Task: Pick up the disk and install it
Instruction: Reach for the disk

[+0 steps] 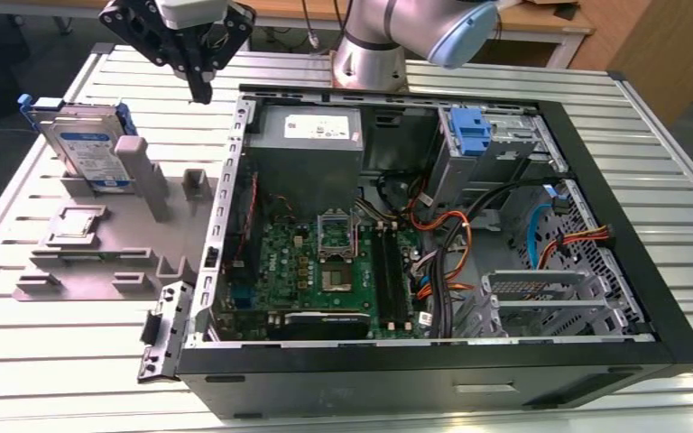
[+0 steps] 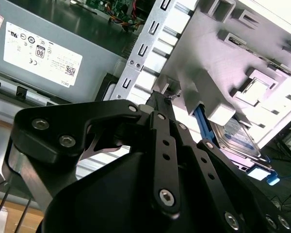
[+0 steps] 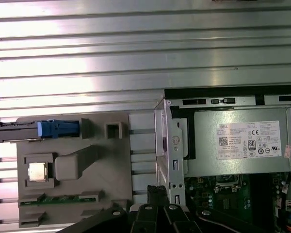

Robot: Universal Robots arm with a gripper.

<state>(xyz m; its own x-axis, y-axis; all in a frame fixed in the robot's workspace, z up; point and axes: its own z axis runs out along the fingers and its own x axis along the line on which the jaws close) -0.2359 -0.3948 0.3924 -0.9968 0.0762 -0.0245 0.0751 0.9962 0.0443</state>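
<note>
The black gripper (image 1: pixel 203 90) is hanging above the slatted metal table (image 1: pixel 684 234), its jaws pinched together and carrying nothing. The flat silver disk (image 1: pixel 86 149) with its white-and-blue label and blue plastic carrier is standing upright in a slot of the grey plastic fixture (image 1: pixel 106 271), apart from the gripper and lower, toward the exterior view's left. In the first wrist view the disk (image 3: pixel 58 128) is showing edge-on, which looks like the line to square up against. For a clean pick, I'd say the jaws need opening wide before any descent, closing across the flat faces near the top edge, well clear of the fixture post beside it, then lifting straight up out of the slot. As for what's holding what: the fixture is also cradling a small square chip (image 3: pixel 37 171) in a recess. The open black computer case (image 1: pixel 443 379) is housing a grey metal power supply (image 1: pixel 310 135), a green motherboard (image 1: pixel 335 266), bundled orange and black cables (image 1: pixel 449 234) and a bare blue bracket (image 1: pixel 473 131) in the upper bay.
</note>
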